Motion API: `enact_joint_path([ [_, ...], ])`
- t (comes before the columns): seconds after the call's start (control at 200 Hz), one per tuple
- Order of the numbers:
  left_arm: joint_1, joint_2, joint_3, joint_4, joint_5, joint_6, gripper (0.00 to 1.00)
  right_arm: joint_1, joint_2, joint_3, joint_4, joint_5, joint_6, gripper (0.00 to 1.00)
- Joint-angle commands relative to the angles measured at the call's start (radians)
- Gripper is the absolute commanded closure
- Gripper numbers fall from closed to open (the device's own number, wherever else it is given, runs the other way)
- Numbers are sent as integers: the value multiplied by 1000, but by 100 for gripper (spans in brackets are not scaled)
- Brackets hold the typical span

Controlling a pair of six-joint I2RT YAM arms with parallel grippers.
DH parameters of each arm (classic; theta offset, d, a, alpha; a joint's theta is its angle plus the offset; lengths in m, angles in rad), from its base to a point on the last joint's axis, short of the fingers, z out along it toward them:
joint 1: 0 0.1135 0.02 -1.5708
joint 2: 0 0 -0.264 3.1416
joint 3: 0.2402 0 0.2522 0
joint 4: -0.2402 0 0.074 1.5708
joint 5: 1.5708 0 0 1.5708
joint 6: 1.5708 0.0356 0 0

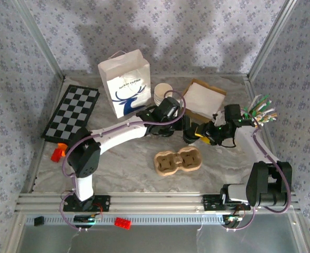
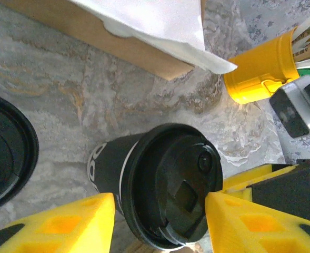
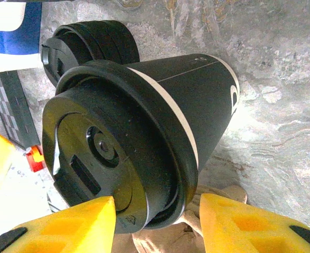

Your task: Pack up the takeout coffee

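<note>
Marble table (image 1: 123,158): your left gripper (image 2: 159,206) and right gripper (image 3: 157,208) straddle the lidded coffee cup (image 2: 162,174) just behind the cup carrier (image 1: 178,161), can't tell if either's actually clamped, seating it there looks next.

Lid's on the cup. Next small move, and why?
Probably shift the black cup toward the cardboard carrier and line it over a pocket. Its lid is seated, both pockets look empty, and the right hand and left hand both bracket it; grip firmness is unclear.

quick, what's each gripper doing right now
left gripper: still closing on the black lidded cup, fingers on either side of its lid
right gripper: still closing on the lid end of what looks like the same cup
</note>
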Motion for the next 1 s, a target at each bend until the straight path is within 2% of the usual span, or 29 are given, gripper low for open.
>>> enact_joint_path([
  [0.0,-11,27,25,-12,40,-44,54,-2,16,28,-8,-15,4,53],
  [0.155,-11,79,80,-49,50,-45,58,0,27,43,-14,-17,3,55],
  [0.25,-8,95,102,-103,10,-42,61,-1,28,53,-23,-17,-2,56],
  [0.6,0,123,104,-87,17,-25,75,-11,41,105,-43,-12,-17,57],
  [0.895,3,135,108,-85,28,-2,76,-41,99,149,-76,8,-54,58],
  [0.995,1,147,115,-93,43,5,77,-42,114,161,-79,22,-65,65],
])
